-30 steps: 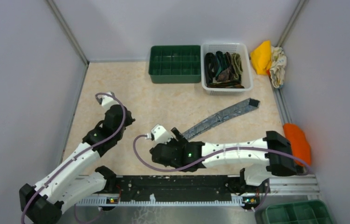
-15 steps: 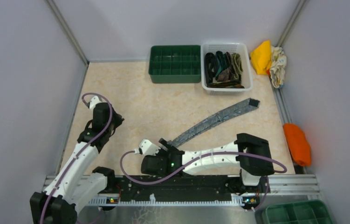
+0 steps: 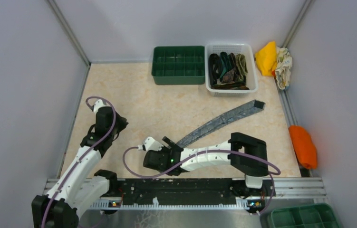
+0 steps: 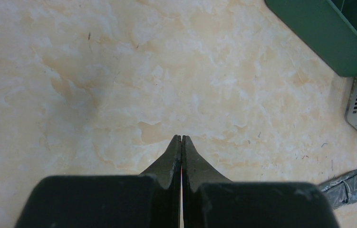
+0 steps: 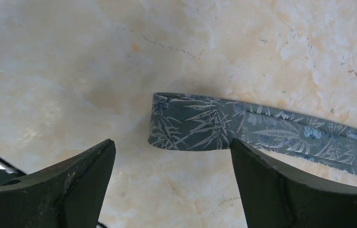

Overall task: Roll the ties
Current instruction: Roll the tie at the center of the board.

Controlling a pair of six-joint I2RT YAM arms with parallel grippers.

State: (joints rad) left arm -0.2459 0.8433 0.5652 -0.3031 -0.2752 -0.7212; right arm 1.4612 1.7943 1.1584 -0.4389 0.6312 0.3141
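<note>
A grey tie (image 3: 224, 121) with a fine leaf pattern lies flat in a diagonal strip on the table. Its narrow end (image 5: 190, 128) lies just ahead of my right gripper (image 5: 171, 142), which is open and empty, low over the table, its jaws wide apart. In the top view the right gripper (image 3: 169, 143) sits at the tie's near-left end. My left gripper (image 4: 181, 137) is shut and empty over bare table at the left (image 3: 119, 124). Part of the tie shows at the left wrist view's lower right (image 4: 354, 183). Several dark ties (image 3: 228, 69) lie in a white basket.
The white basket (image 3: 231, 46) and a green divided tray (image 3: 178, 64) stand at the back. A yellow cloth (image 3: 266, 57) and an orange cloth (image 3: 303, 145) lie along the right wall. Another green tray (image 3: 304, 216) sits off the table at the near right.
The right arm has drawn back left and toward the near edge, baring the tie's narrow end. The left arm has come down a little and shifted slightly left. The tie has not moved.
</note>
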